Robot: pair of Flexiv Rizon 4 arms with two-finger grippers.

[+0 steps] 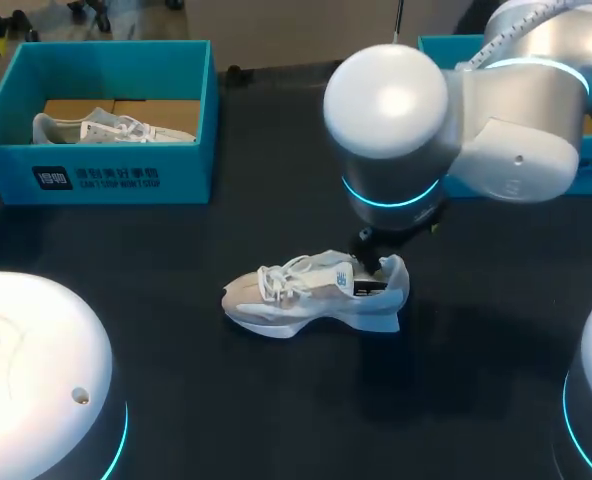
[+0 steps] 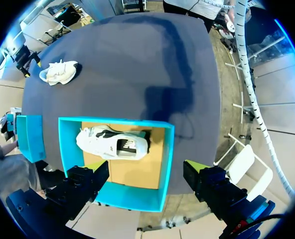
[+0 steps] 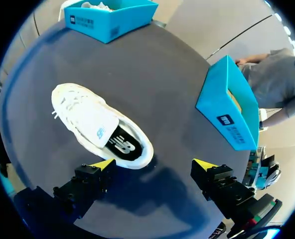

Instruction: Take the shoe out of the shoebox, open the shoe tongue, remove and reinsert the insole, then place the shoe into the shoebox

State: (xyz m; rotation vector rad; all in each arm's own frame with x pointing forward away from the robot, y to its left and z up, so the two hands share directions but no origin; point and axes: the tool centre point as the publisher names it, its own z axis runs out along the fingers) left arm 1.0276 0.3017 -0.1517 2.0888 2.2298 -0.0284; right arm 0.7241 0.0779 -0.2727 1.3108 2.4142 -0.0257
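The shoe (image 1: 316, 292) lies on its sole in the middle of the frame in the head view, on the dark surface (image 1: 176, 250), with the toe toward the left and the heel toward the right. It is outside of both boxes. Its white laces (image 1: 286, 275) are on top. The right arm (image 1: 456, 110) comes in from the upper right of the frame and ends just above the heel of the shoe.

In the right wrist view the right claw (image 3: 154, 164) is released: its two yellow-tipped fingers stand wide apart and hold nothing. The heel of the shoe (image 3: 100, 127) is just ahead of one finger, but I cannot tell if they touch. Through the opening of the shoe the dark insole (image 3: 121, 146) shows.

The shoebox (image 1: 106, 175) stands at the upper left of the frame in the head view, and a second shoe (image 1: 96, 128) lies inside it on the brown bottom. A second shoebox (image 1: 444, 50) is at the upper right, mostly hidden behind the right arm.

In the left wrist view the left claw (image 2: 145, 174) is also released and holds nothing; it hangs above the near wall of the shoebox (image 2: 68, 144).
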